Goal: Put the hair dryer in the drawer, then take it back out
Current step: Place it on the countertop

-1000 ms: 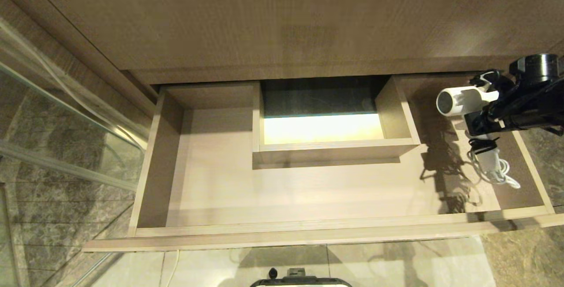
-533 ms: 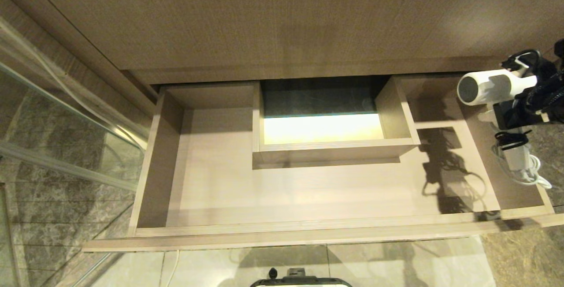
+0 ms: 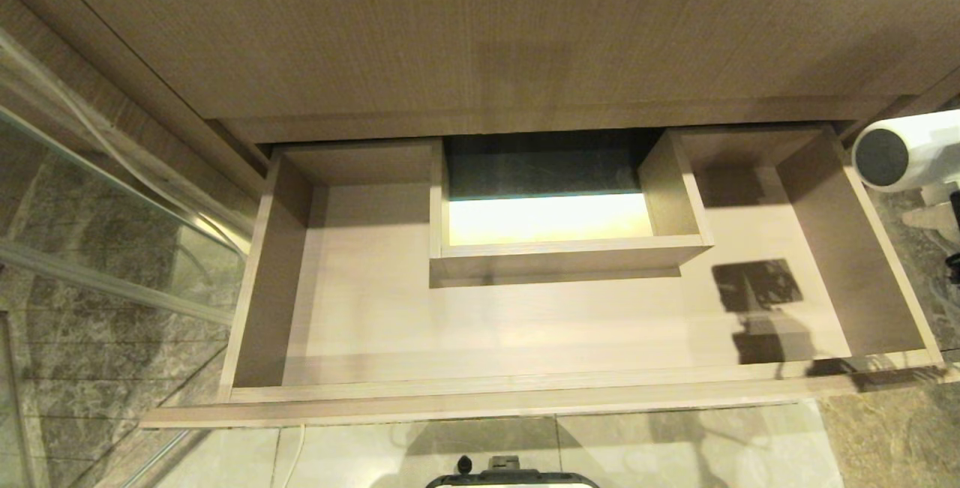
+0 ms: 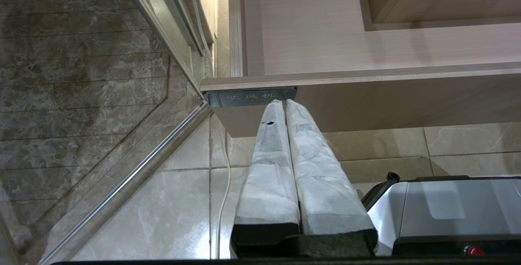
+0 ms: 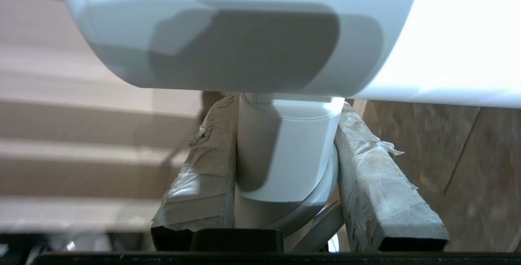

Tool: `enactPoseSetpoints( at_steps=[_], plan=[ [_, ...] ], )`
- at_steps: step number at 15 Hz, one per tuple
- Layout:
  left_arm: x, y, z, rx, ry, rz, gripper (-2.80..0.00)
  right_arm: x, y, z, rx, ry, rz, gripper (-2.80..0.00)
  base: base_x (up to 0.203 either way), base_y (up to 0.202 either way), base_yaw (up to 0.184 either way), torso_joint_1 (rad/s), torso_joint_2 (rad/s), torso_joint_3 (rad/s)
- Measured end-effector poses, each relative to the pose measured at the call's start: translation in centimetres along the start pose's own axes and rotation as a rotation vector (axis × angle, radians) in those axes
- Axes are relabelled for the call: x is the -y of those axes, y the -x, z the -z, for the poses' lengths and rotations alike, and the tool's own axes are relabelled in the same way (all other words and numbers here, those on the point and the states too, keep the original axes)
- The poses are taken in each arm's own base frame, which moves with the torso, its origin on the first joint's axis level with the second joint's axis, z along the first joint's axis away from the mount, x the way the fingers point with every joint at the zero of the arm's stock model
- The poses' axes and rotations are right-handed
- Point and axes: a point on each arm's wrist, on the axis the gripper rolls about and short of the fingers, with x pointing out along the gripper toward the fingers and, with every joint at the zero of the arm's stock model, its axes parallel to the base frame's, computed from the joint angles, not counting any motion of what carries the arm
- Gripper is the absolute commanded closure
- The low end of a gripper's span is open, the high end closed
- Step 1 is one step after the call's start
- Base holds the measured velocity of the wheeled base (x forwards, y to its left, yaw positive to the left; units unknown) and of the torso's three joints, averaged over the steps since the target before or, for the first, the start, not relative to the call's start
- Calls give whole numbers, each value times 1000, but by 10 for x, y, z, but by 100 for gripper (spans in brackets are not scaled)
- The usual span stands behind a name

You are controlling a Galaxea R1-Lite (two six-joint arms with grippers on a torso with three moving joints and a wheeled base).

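White hair dryer (image 3: 904, 149) cut off at frame edge, right claw (image 5: 285, 114) gripping handle

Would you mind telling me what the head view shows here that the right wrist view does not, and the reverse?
Only the head view shows the whole open drawer with its boxed cutout, nothing lying in it, and the hair dryer's dark round end, out past the drawer's right side. Only the right wrist view shows the right hand clamped on the handle between its taped fingers. Both show the white hair dryer barrel.
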Motion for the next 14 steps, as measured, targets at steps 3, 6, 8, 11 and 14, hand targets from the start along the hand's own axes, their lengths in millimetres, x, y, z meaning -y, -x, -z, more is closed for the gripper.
enactPoseSetpoints(
  at_steps=[3,6,8,11,14],
  plan=[
    [0,0,0,0,0,0,0,-7,28,-1,34,10,-4,0,0,0,0,0,0,0],
    [0,0,0,0,1,0,0,-13,51,1,65,19,-1,0,0,0,0,0,0,0],
    [0,0,0,0,1,1,0,-17,65,5,73,24,-5,0,0,0,0,0,0,0],
    [0,0,0,0,0,0,0,-23,78,8,88,41,-21,0,0,0,0,0,0,0],
    [0,0,0,0,0,0,0,-24,86,10,95,42,-18,0,0,0,0,0,0,0]
  ],
)
